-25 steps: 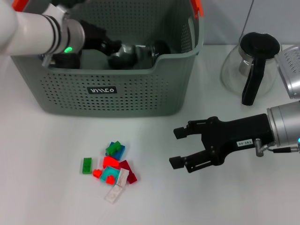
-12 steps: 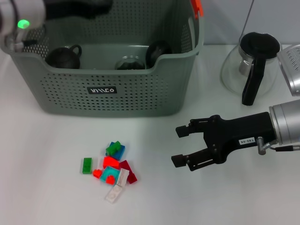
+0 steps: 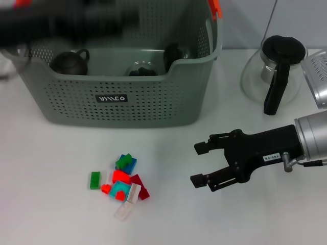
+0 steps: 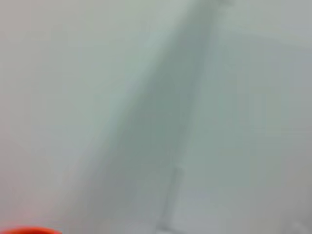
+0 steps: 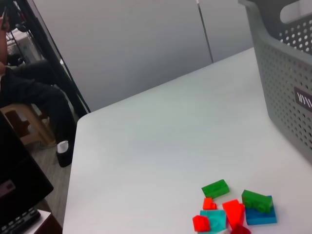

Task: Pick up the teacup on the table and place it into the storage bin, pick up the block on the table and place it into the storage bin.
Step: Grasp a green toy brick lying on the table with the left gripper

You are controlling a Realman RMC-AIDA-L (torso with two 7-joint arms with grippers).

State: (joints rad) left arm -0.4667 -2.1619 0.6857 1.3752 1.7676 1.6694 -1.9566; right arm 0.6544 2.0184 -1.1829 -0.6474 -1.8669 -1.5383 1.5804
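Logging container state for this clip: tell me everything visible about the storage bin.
The storage bin is a large grey-green plastic basket with perforated walls, a dip in its front rim, an orange handle clip at its right corner and a small black label with white lettering on the front. It stands upright on the white table. Inside lie dark round pieces, one with a looped handle. Its side wall also shows in the right wrist view.

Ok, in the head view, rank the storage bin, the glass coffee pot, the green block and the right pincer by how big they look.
1. Storage bin, by far the largest.
2. Glass coffee pot.
3. Right pincer, open, low over the table; it looks slightly smaller than the pot, but it may sit nearer the camera, so that ranking is unsure.
4. Green block, the smallest.
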